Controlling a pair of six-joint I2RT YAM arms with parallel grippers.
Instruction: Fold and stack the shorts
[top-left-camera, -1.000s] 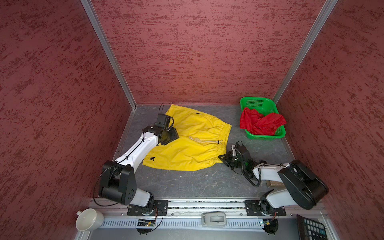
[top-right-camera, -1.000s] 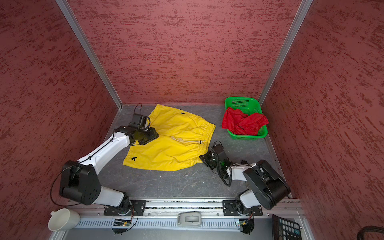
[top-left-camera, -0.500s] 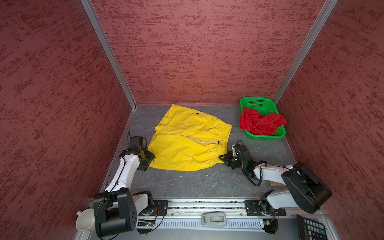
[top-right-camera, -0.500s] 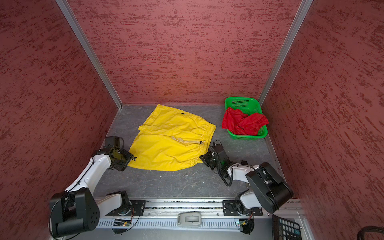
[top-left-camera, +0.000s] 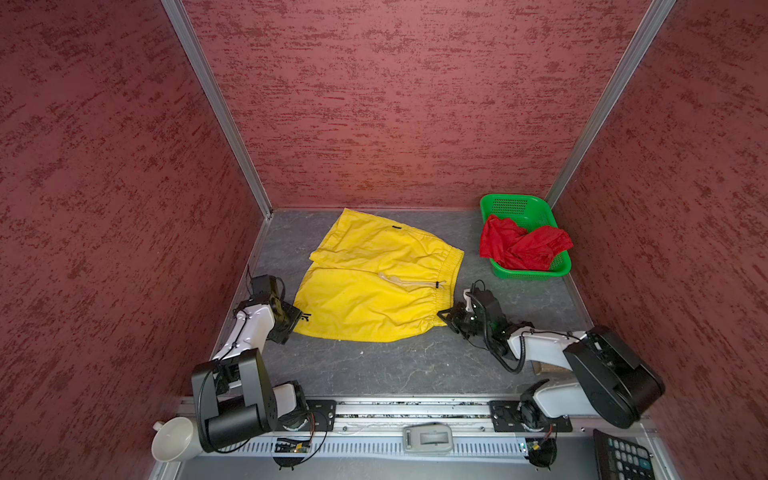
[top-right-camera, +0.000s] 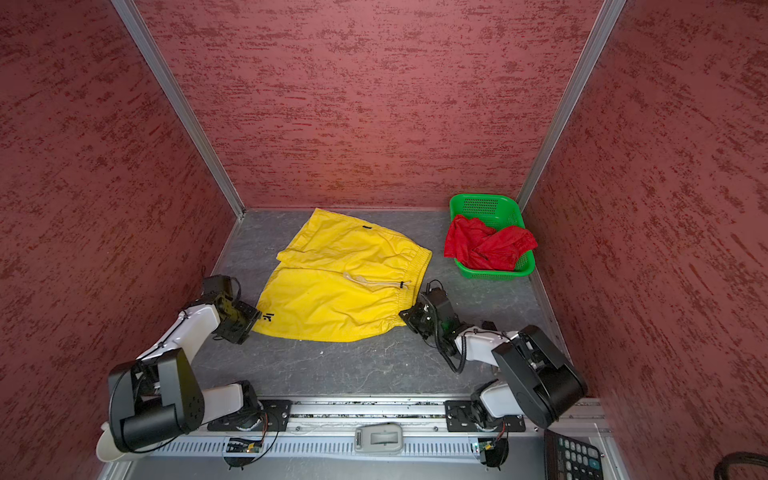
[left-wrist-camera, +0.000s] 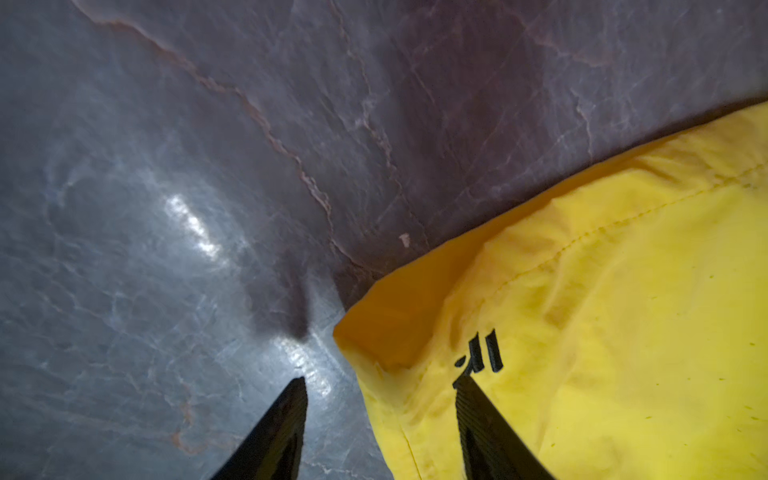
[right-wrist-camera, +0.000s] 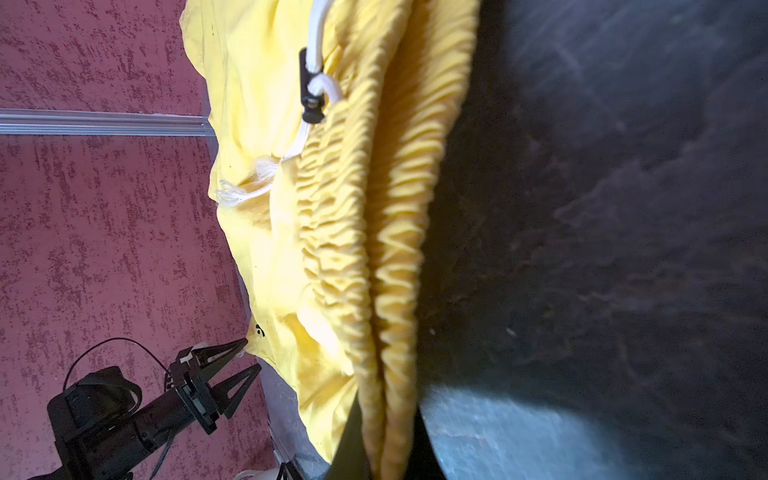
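Left wrist view, lower centre: yellow shorts' (left-wrist-camera: 602, 311) hem corner (left-wrist-camera: 374, 332) lies between the open left gripper's (left-wrist-camera: 380, 380) tips; right gripper (right-wrist-camera: 386, 449) clamps waistband (right-wrist-camera: 374, 208).

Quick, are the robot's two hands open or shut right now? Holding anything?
Left gripper: open, jaws either side of the hem corner of the yellow shorts, not gripping.
Right gripper: shut on the yellow shorts' waistband.

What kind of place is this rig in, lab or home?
Probably a lab robot cell: red wall panels in aluminium framing enclose the tabletop, two arms sit on a front rail, yellow shorts as props.
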